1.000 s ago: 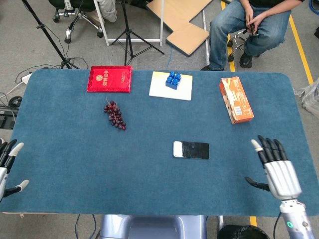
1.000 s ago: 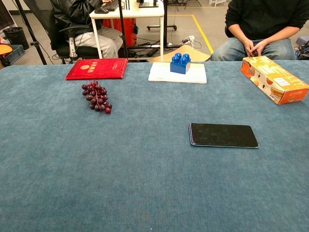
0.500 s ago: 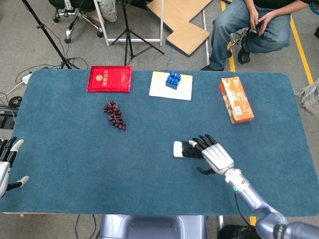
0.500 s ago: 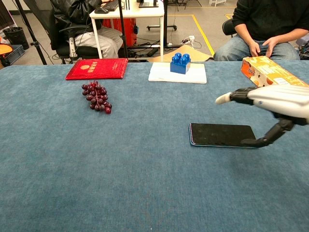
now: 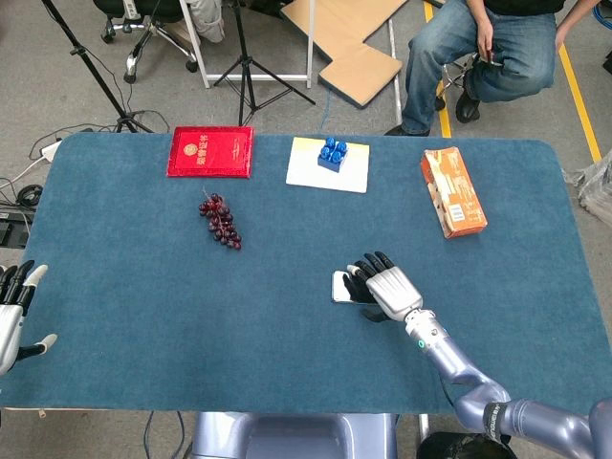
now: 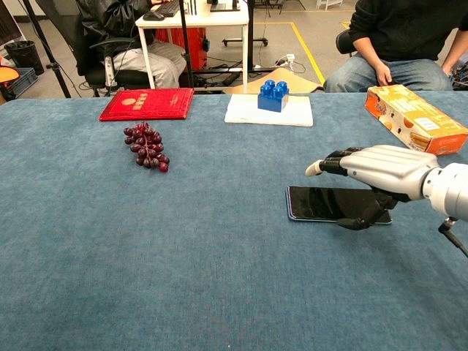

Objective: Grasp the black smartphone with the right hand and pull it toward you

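One black smartphone (image 6: 329,204), a flat dark slab with a glossy face, lies flat on the blue table (image 5: 143,287) toward the right of centre, and the right hand (image 6: 380,172) hovers over it with fingers spread forward above the screen and the thumb down by the near edge, nothing gripped yet. The reach looks done and the grasp is the step in hand (the pull comes after); next the fingers must close on the thin edges.
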